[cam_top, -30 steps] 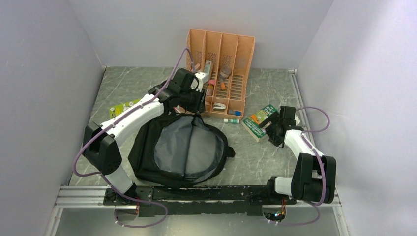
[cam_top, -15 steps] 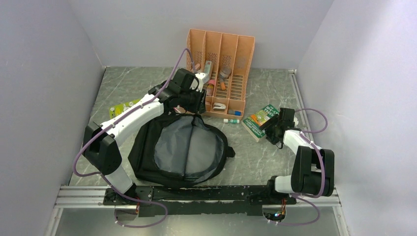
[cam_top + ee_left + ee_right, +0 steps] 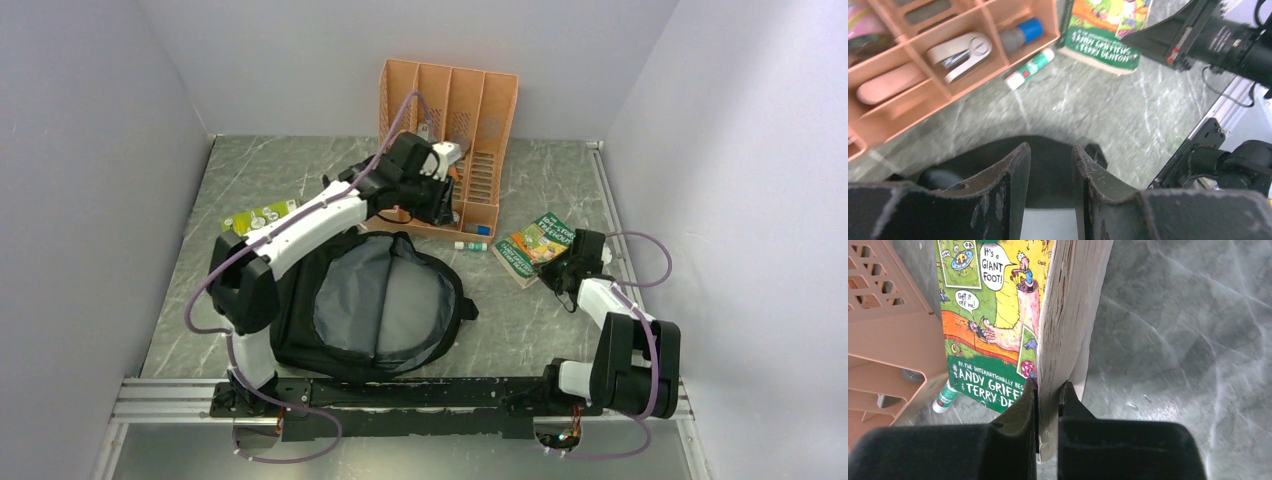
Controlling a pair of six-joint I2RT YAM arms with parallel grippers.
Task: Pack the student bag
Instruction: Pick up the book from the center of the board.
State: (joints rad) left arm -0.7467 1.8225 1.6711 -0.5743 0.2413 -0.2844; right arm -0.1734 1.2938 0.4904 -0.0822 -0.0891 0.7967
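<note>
we count, left to right: one flat green leaflet (image 3: 258, 217) on the table (image 3: 560, 180) at the far left. one student bag (image 3: 375, 300), black, lying flat in the near-middle of the table with its mouth open and the grey lining showing; by far the biggest thing here. one orange file organiser (image 3: 455, 110) against the back wall, four upright slots and a low front tray. in the tray, by the left wrist view: one pale stapler (image 3: 960, 50) and one blue-capped tube (image 3: 1020, 32); the other bits there are too blurred for us to name. one glue stick (image 3: 472, 245), white with a green cap, lying on the table just in front of the organiser. one thick paperback book (image 3: 535, 248) with a green and yellow cartoon cover, right of the glue stick. two arms.

left arm (image 3: 300, 225): rises from its base, passes the bag's far-left edge and stretches to the organiser's front tray. left gripper (image 3: 1050, 150) points down; its dark fingers (image 3: 1008, 190) stand a little apart with nothing between them, the bag's far edge showing below through the gap.

right arm (image 3: 630, 350): folded tight near the right wall, forearm low and angled toward the book. right gripper (image 3: 1048, 387) is clamped on the book's page edge, one finger each side, and the book lies about flat on the table with its cover facing up.
</note>
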